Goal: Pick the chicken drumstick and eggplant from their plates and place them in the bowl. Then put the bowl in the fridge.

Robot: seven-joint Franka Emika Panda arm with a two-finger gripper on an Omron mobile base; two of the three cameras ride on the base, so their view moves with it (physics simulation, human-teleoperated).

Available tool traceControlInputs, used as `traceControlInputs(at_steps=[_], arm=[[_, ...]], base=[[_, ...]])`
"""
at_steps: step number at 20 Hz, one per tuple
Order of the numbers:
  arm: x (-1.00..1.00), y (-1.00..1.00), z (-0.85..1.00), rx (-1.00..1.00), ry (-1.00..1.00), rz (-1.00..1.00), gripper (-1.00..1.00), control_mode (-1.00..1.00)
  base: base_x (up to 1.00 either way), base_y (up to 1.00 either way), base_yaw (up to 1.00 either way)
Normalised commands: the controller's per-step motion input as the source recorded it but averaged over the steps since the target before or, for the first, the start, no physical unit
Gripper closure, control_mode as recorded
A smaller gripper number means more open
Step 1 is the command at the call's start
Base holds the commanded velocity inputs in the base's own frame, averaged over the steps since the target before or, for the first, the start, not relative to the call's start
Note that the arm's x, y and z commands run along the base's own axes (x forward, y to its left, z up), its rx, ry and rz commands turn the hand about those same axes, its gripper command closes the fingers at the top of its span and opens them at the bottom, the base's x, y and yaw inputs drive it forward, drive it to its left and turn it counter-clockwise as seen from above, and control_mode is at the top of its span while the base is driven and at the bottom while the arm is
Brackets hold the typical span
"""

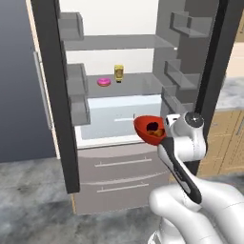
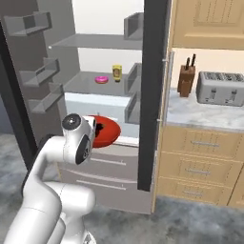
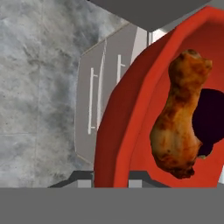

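My gripper (image 3: 111, 179) is shut on the rim of the glossy red bowl (image 1: 148, 127) and holds it tilted in front of the open fridge (image 1: 128, 85), about level with the white ledge under its lower shelf. The bowl (image 2: 107, 131) hangs beyond my white hand. In the hand view the orange-brown chicken drumstick (image 3: 179, 127) lies inside the bowl (image 3: 127, 131), against the dark eggplant (image 3: 213, 118). Both also show as small lumps in the left base view. The plates are out of view.
A pink ring-shaped item (image 1: 104, 81) and a yellow jar (image 1: 118, 73) stand on the fridge's middle shelf. Grey drawers (image 1: 119, 176) lie below. The open doors (image 2: 155, 95) flank the arm. At the right, a counter bears a toaster (image 2: 221, 88) and a knife block (image 2: 187, 78).
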Motion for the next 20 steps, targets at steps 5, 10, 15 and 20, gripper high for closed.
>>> traceControlInputs(at_steps=[5,10,15,20], arm=[[0.0,0.0,0.0,0.0,0.0,0.0,1.0,1.0],[0.0,0.0,0.0,0.0,0.0,0.0,1.0,1.0],[0.0,0.0,0.0,0.0,0.0,0.0,1.0,1.0],[0.0,0.0,0.0,0.0,0.0,0.0,1.0,1.0]], base=[[0.46,0.42,-0.05],[0.52,0.3,0.0],[0.49,0.17,0.0],[0.3,0.15,0.0]])
